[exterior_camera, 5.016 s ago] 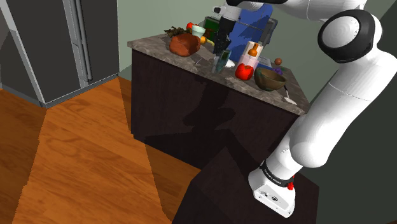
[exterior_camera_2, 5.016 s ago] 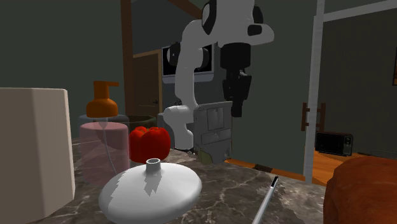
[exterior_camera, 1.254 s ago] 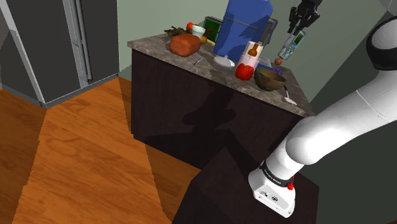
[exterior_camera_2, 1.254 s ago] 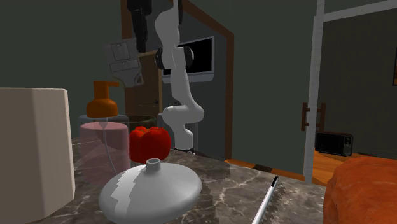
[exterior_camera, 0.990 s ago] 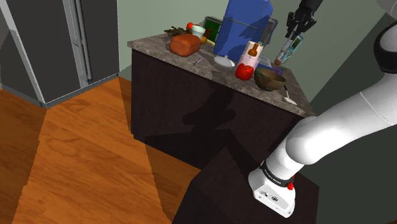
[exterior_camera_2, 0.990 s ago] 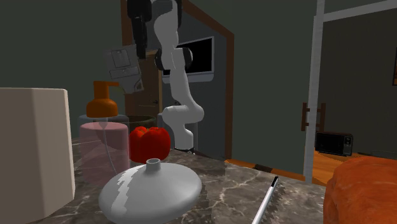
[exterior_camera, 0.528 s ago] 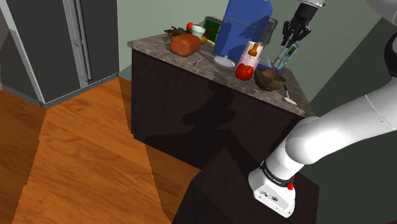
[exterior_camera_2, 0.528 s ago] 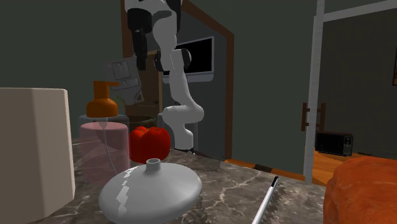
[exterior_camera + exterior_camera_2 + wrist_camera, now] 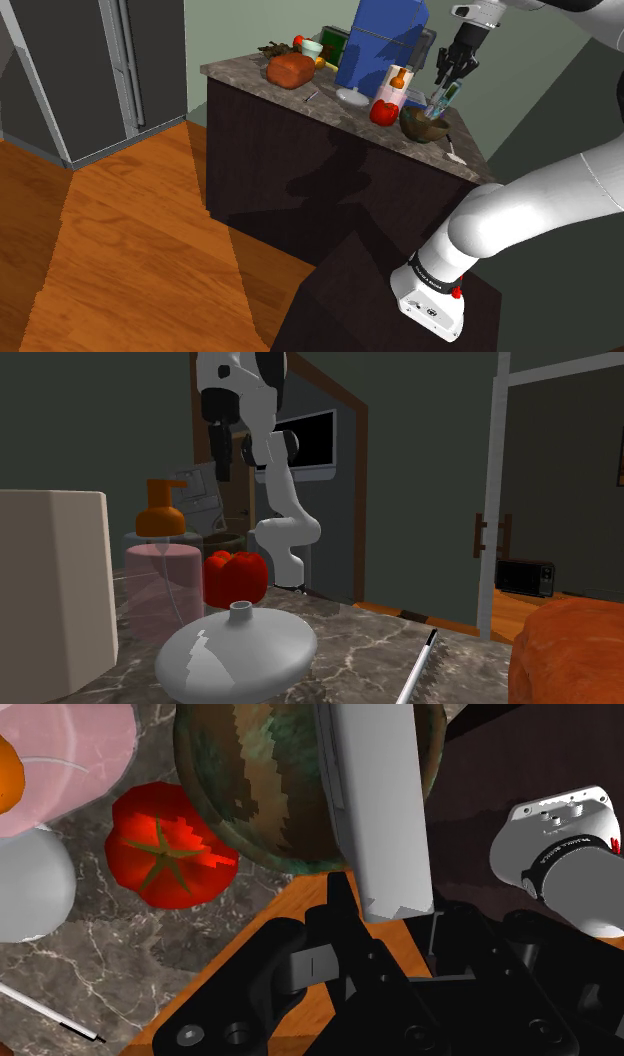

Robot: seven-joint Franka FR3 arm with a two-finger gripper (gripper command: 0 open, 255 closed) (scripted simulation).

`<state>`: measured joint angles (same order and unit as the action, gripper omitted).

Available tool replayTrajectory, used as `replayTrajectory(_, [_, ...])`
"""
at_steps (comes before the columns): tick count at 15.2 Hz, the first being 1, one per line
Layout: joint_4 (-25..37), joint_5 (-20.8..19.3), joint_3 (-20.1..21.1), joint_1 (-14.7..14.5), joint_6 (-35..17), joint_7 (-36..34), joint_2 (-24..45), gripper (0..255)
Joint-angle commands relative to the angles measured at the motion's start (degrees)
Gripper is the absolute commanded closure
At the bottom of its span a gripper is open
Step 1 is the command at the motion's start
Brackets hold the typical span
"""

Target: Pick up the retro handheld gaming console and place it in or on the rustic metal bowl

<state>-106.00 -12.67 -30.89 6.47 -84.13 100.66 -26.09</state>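
Showing a red pepper (image 9: 165, 849) just beside the mottled bowl (image 9: 250, 794), the wrist view has the gripper (image 9: 385, 909) clamping the grey console (image 9: 375, 804) lengthwise across that bowl, while the shoulder view shows it near-upright, lower end at the bowl's mouth.

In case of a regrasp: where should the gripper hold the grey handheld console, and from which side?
By its upper end, from above, as the gripper does now. The console is a long flat slab hanging upright over the bowl, so a grip at the top leaves its lower end free to enter.
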Motion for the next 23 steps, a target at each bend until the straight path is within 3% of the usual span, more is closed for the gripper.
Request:
replayTrajectory(1, [-1.7,-0.2,-0.1,0.1,-1.4,-0.2,-0.4,255])
replayTrajectory(8, [-1.7,-0.2,-0.1,0.1,-1.4,-0.2,-0.4,255])
replayTrajectory(9, [-1.7,-0.2,-0.1,0.1,-1.4,-0.2,-0.4,0])
replayTrajectory(14, [-1.7,-0.2,-0.1,0.1,-1.4,-0.2,-0.4,0])
replayTrajectory(18, [8.6,1.2,-0.2,-0.7,5.7,1.1,3.0,0])
replayTrajectory(23, [8.6,1.2,-0.2,-0.7,5.7,1.1,3.0,0])
